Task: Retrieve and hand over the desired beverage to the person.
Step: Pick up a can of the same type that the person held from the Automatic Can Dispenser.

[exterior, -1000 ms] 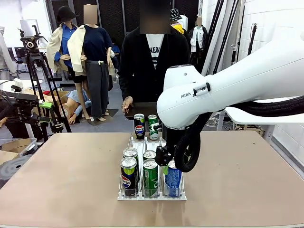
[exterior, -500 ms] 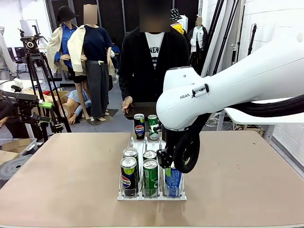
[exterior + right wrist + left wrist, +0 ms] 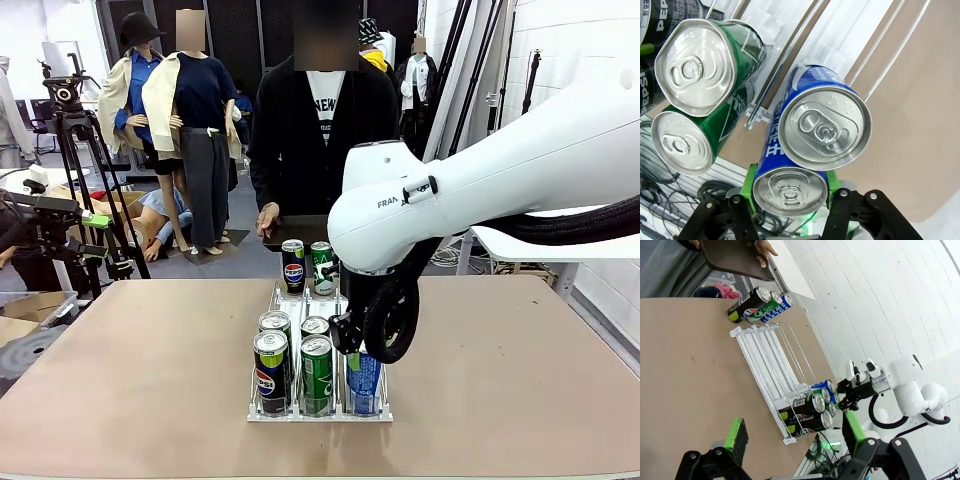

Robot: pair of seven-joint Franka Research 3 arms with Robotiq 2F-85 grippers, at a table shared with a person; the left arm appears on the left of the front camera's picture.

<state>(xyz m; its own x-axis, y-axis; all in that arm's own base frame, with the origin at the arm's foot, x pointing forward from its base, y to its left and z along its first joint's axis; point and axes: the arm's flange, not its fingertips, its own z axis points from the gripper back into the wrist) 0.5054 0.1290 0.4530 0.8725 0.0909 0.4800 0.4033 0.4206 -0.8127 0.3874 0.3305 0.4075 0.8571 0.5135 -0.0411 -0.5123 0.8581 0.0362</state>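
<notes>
My right claw [image 3: 790, 194] is clamped on the blue can [image 3: 365, 385] at the rack's [image 3: 262, 413] near-right end, left claw [image 3: 794, 432] wide open & empty; thin, slick alu, prob. full/heavyish, so squeeze mid-body, not rim.

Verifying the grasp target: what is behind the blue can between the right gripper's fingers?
A second blue can stands behind the held blue can in the same rack lane; its base and any contact between them are covered.

Your right gripper [image 3: 791, 187] points down, clamped on a blue can [image 3: 789, 196]; your left gripper [image 3: 795, 430] hangs wide open.
</notes>
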